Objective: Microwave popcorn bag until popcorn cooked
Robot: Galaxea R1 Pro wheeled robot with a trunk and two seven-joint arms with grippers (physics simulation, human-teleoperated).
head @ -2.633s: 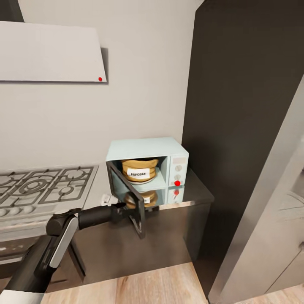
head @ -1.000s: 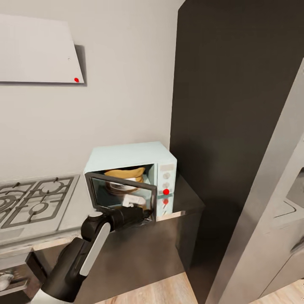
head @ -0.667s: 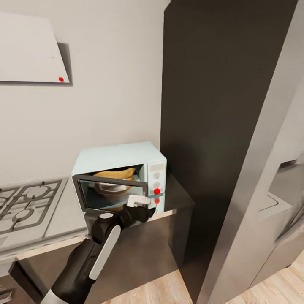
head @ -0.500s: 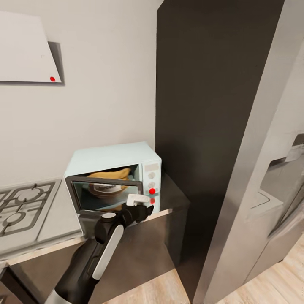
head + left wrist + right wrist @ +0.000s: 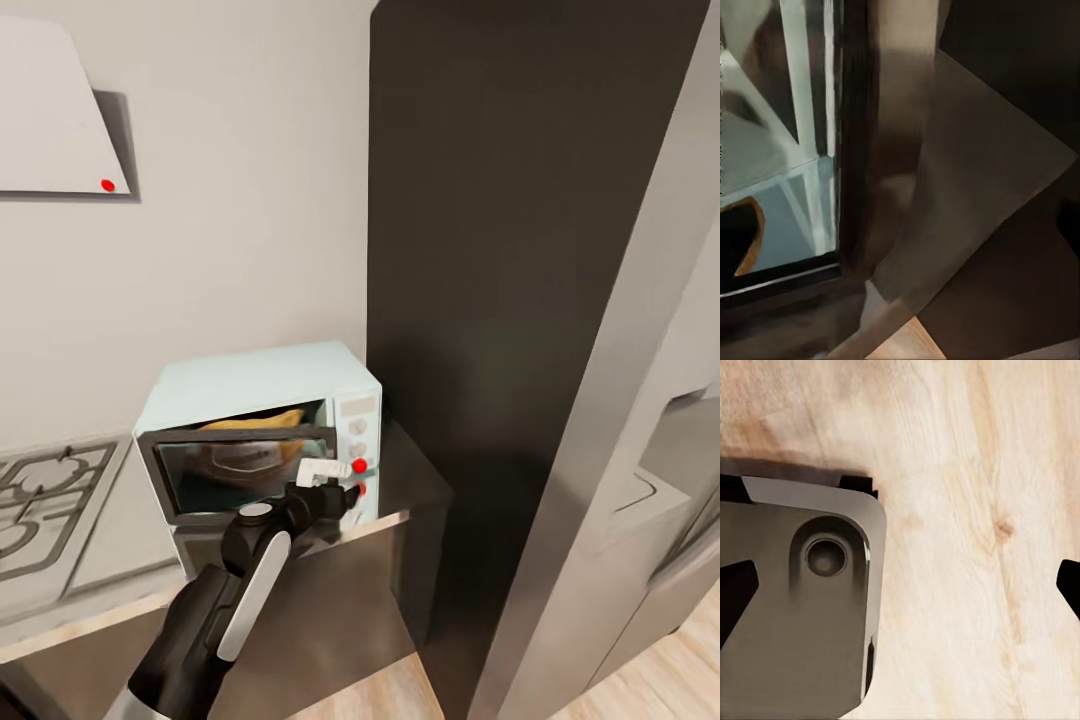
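The microwave (image 5: 258,425) door has swung from wide open to nearly shut under my left gripper (image 5: 325,490), which presses its free edge; I cannot tell whether my fingers are apart. The popcorn bag (image 5: 255,425) sits inside, just beyond my gripper, behind the glass. Left, I judge: latch the door, start the heating.

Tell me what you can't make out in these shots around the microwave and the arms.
- Popcorn bag: head view, a tan sliver above the microwave door's top edge; its label and contents are hidden behind the dark glass.
- Left gripper: head view, too small against the door to tell whether its jaws are open or shut.
- Right gripper: right wrist view, fingertips cut off by the edges.
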